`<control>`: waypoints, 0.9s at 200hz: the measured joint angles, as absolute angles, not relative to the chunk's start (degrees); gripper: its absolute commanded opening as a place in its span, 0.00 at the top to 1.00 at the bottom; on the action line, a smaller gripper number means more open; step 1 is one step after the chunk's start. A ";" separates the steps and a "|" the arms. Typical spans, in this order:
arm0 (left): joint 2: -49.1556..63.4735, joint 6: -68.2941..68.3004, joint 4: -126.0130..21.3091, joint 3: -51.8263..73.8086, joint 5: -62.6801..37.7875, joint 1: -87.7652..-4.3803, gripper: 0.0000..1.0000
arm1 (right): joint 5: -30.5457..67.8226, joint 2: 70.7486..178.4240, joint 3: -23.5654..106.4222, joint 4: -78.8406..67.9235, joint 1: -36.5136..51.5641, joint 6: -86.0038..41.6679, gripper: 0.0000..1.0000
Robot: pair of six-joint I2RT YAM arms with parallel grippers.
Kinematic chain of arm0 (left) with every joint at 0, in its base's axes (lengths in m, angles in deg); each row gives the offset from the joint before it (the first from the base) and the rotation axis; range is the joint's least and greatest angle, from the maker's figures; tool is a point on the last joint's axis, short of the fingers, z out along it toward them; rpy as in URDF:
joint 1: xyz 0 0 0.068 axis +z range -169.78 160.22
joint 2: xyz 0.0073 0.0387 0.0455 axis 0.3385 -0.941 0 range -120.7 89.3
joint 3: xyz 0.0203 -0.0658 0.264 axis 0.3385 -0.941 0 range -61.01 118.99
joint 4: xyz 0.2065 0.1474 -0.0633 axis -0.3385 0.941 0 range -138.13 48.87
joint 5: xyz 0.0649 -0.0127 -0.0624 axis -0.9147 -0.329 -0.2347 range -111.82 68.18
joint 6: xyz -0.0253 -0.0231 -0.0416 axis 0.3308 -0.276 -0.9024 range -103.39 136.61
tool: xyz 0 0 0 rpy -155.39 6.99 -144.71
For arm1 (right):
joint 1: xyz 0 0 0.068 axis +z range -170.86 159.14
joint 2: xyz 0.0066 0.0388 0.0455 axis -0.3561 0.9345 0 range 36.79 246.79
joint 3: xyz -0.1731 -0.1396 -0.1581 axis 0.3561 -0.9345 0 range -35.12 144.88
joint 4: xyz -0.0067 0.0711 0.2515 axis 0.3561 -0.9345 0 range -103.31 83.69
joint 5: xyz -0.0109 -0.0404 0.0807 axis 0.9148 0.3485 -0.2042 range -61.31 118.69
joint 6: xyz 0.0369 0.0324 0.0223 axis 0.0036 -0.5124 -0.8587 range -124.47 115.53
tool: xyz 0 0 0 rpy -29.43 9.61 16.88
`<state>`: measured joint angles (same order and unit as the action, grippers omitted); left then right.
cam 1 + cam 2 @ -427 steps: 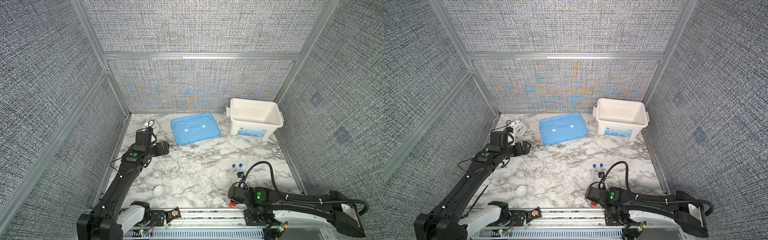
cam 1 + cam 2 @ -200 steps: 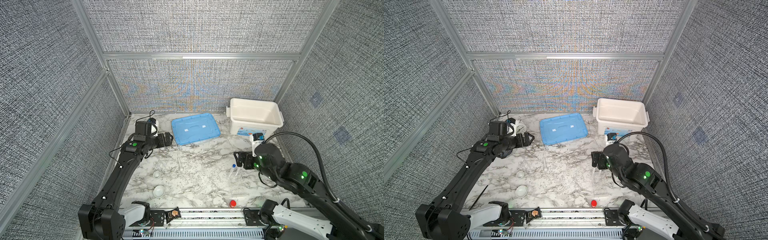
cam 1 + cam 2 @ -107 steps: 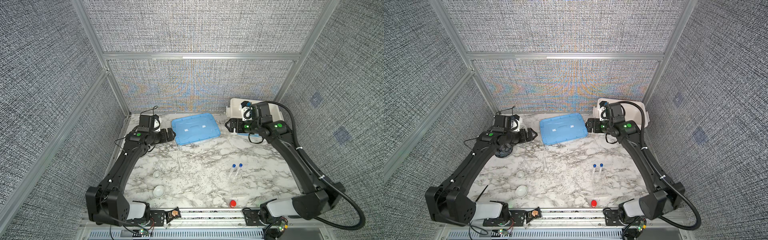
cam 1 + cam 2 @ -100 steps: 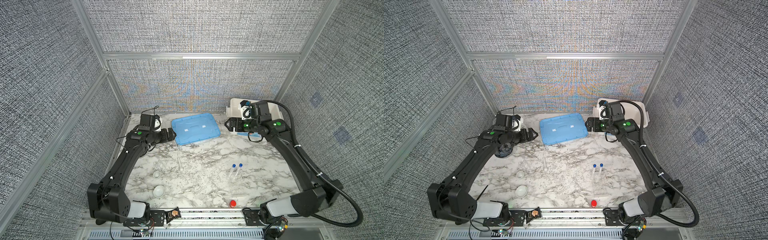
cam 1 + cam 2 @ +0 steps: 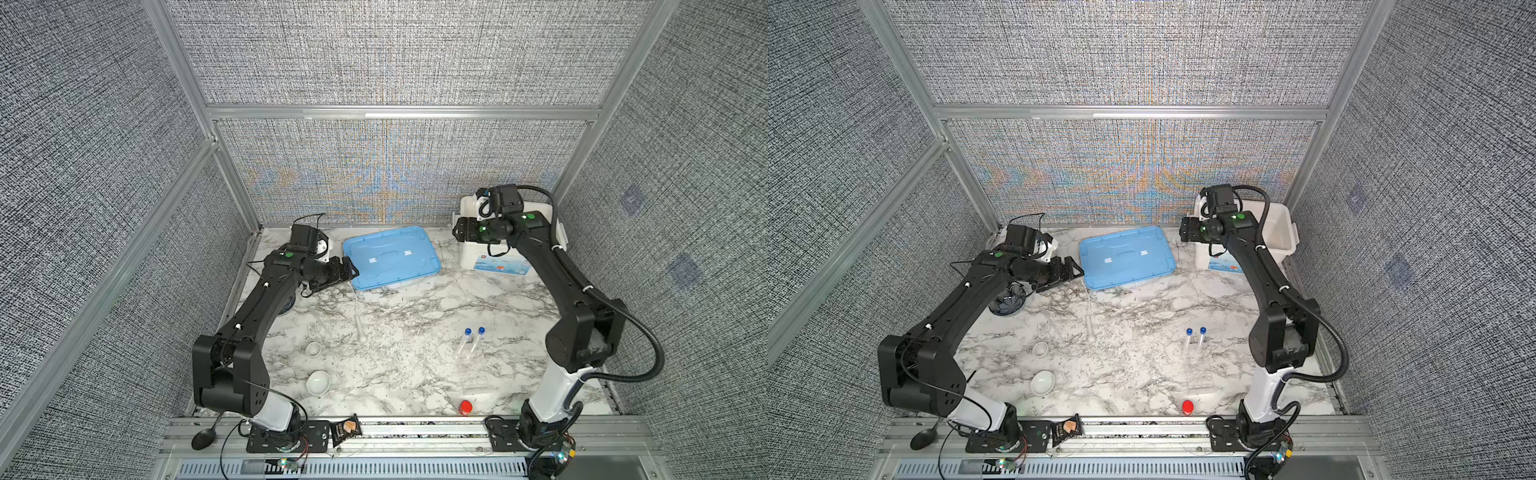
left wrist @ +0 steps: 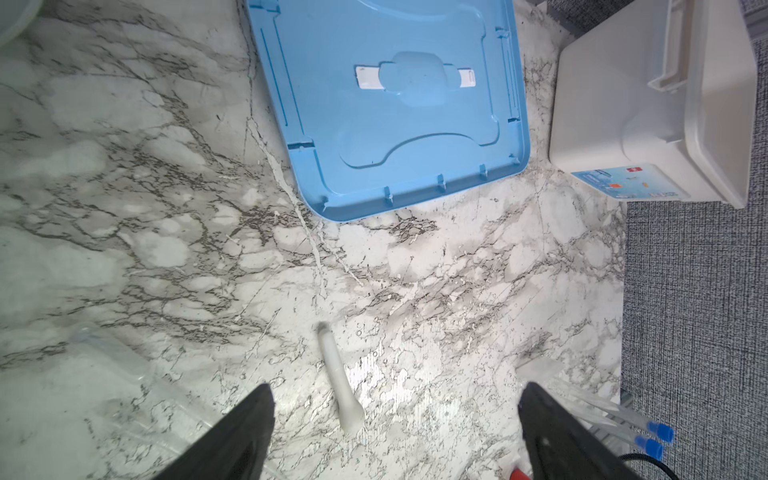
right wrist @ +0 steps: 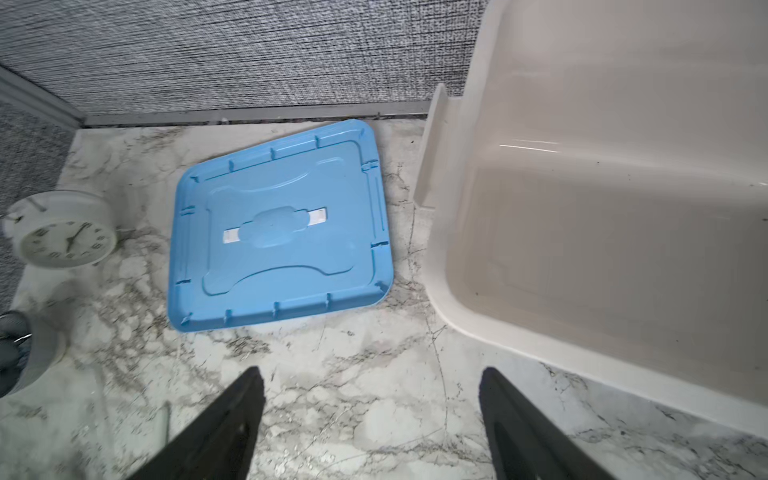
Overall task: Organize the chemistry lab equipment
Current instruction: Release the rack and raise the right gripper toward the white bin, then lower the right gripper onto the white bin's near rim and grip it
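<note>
Two shallow white dishes, a small one [image 5: 313, 349] and a larger one [image 5: 318, 382], sit at the front left of the marble table. A white pestle [image 5: 361, 328] [image 6: 338, 390] lies mid-table. Two clear blue-capped tubes [image 5: 471, 343] [image 5: 1194, 340] lie side by side right of centre. My left gripper [image 5: 351, 268] [image 6: 395, 390] hovers open by the blue lid's left edge, well above the pestle. At the back, my right gripper [image 5: 456, 232] [image 7: 372, 374] is open and empty, in the air beside the white bin's left wall.
A blue lid [image 5: 390, 262] lies flat at the back centre, with an empty white bin [image 5: 467, 257] to its right. A white alarm clock [image 7: 62, 232] and a dark bowl [image 5: 1007, 303] stand back left. A red-capped item [image 5: 466, 407], snack packet [image 5: 345, 432] and black spoon [image 5: 203, 436] lie along the front.
My right arm rose from the table's front, passed over the tubes and swung back to the bin. My left gripper shifted right from the clock toward the lid.
</note>
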<state>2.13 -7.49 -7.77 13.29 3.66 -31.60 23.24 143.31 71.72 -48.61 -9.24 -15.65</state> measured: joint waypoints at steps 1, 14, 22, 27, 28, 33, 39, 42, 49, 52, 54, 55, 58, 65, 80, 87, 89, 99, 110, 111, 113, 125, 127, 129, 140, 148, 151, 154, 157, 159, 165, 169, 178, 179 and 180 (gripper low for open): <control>2.23 -7.53 -7.88 13.12 3.66 -31.60 0.07 | 23.33 143.46 71.83 -48.63 -9.26 -15.65 0.25; 2.87 -8.06 -9.02 11.59 3.63 -31.60 0.07 | 24.92 146.12 73.71 -48.96 -9.55 -15.76 0.32; 2.85 -8.62 -9.37 10.69 3.63 -31.60 0.07 | 25.51 147.55 74.63 -49.27 -9.79 -15.76 0.35; 2.74 -9.08 -9.48 10.28 3.61 -31.60 0.07 | 25.75 148.33 75.13 -49.57 -9.96 -15.80 0.36; 2.67 -9.13 -9.48 10.19 3.61 -31.60 0.07 | 25.82 148.55 75.24 -49.64 -10.01 -15.82 0.36; 2.43 -9.13 -9.46 9.95 3.61 -31.60 0.07 | 26.14 149.21 75.59 -49.95 -10.14 -15.82 0.37; 1.99 -9.15 -9.41 9.88 3.59 -31.60 0.07 | 26.73 149.86 75.88 -50.34 -10.40 -15.84 0.38; 1.73 -9.13 -9.41 9.93 3.57 -31.60 0.07 | 26.89 150.12 75.90 -50.45 -10.44 -15.87 0.38; 1.10 -9.11 -9.19 10.23 3.24 -31.60 0.07 | 26.84 150.67 75.92 -50.82 -10.66 -15.87 0.38; 0.84 -9.13 -8.89 10.47 2.94 -31.60 0.07 | 26.87 150.89 75.99 -51.08 -10.75 -15.87 0.38; 0.64 -9.11 -8.67 10.67 2.67 -31.60 0.07 | 26.89 150.98 75.99 -51.17 -10.75 -15.87 0.38; 0.60 -9.08 -8.56 10.74 2.59 -31.60 0.07 | 26.87 151.09 76.01 -51.28 -10.77 -15.87 0.38; 0.40 -9.08 -8.19 11.00 2.21 -31.60 0.07 | 26.87 151.28 76.07 -51.48 -10.84 -15.80 0.38; 0.03 -8.91 -7.23 11.72 1.36 -31.60 0.07 | 26.84 151.79 76.36 -51.52 -11.03 -15.74 0.39; -0.61 -8.14 -5.30 13.77 -0.56 -31.60 0.07 | 26.89 152.75 77.06 -51.67 -11.10 -15.12 0.40; -1.15 -7.58 -4.71 14.91 -1.06 -31.60 0.07 | 26.89 153.16 77.30 -51.72 -11.10 -14.91 0.42; -1.42 -7.44 -4.52 15.28 -1.13 -31.60 0.07 | 26.89 153.27 77.34 -51.74 -11.10 -14.91 0.42; -2.84 -6.88 -3.45 17.42 -1.59 -31.60 0.07 | 26.91 153.95 77.76 -51.96 -11.10 -14.82 0.43; -4.56 -6.24 -2.37 19.89 -1.96 -31.60 0.07 | 26.89 154.78 78.46 -52.48 -11.16 -14.69 0.45; -4.65 -6.22 -2.29 20.05 -1.96 -31.60 0.07 | 26.89 154.85 78.52 -52.55 -11.16 -14.64 0.45; -4.91 -6.11 -2.07 20.48 -1.98 -31.60 0.07 | 26.87 155.00 78.72 -52.68 -11.16 -14.66 0.45; -5.90 -5.91 -1.22 22.17 -2.33 -31.60 0.07 | 26.63 155.83 79.92 -53.81 -11.21 -14.64 0.48; -5.96 -5.89 -1.17 22.32 -2.33 -31.60 0.07 | 26.58 155.96 80.18 -53.99 -11.21 -14.64 0.49; -6.01 -5.89 -1.11 22.45 -2.33 -31.60 0.07 | 26.54 156.11 80.47 -54.14 -11.21 -14.60 0.50; -6.03 -5.87 -0.80 22.65 -2.33 -31.60 0.07 | 26.19 156.70 81.84 -54.78 -11.21 -14.58 0.53; -6.03 -5.87 -0.65 22.60 -2.31 -31.60 0.07 | 25.99 157.01 82.72 -55.37 -11.21 -14.58 0.56; -6.01 -5.89 -0.67 22.52 -2.31 -31.60 0.07 | 25.97 157.10 83.05 -55.59 -11.21 -14.53 0.57; -6.01 -5.89 -0.71 22.41 -2.31 -31.60 0.07 | 25.95 157.18 83.39 -55.80 -11.21 -14.51 0.58; -5.98 -5.89 -0.74 22.30 -2.29 -31.60 0.07 | 25.86 157.25 83.70 -56.02 -11.21 -14.49 0.58; -5.94 -5.89 -0.76 22.21 -2.29 -31.60 0.07 | 25.79 157.32 83.90 -56.18 -11.21 -14.49 0.58; -5.87 -5.91 -0.93 21.86 -2.22 -31.60 0.07 | 25.60 157.40 84.51 -56.66 -11.19 -14.49 0.60; -5.83 -5.94 -1.06 21.64 -2.16 -31.60 0.07 | 25.51 157.40 84.73 -56.92 -11.19 -14.49 0.61; -5.81 -6.00 -1.68 21.07 -1.92 -31.60 0.07 | 25.20 157.38 85.14 -57.51 -11.14 -14.49 0.62; -5.81 -6.00 -1.72 21.03 -1.89 -31.60 0.07 | 25.18 157.36 85.19 -57.57 -11.14 -14.51 0.62; -5.81 -6.05 -1.81 20.94 -1.87 -31.60 0.07 | 25.18 157.34 85.19 -57.62 -11.14 -14.51 0.63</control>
